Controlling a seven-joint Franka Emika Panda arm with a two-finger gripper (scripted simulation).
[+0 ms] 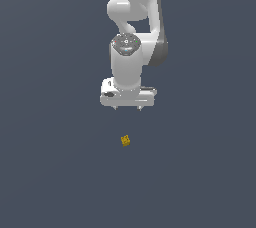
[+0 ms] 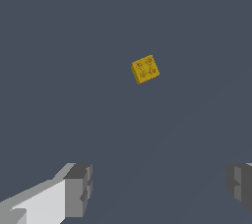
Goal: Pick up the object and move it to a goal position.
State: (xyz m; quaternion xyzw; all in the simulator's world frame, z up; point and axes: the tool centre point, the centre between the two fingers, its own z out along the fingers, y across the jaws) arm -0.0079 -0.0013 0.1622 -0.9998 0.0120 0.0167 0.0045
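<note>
The object is a tiny mustard-yellow block with darker marks on top, lying alone on the dark grey floor. In the wrist view the object shows its marked top face, turned at an angle. My white gripper hangs above the floor, farther back than the block in the exterior view and well apart from it. Its jaws stand wide apart with nothing between them; the grey fingertips frame an empty gap around the gripper's midpoint.
The white arm rises behind the gripper toward the exterior view's top. Plain dark grey floor surrounds the block on every side.
</note>
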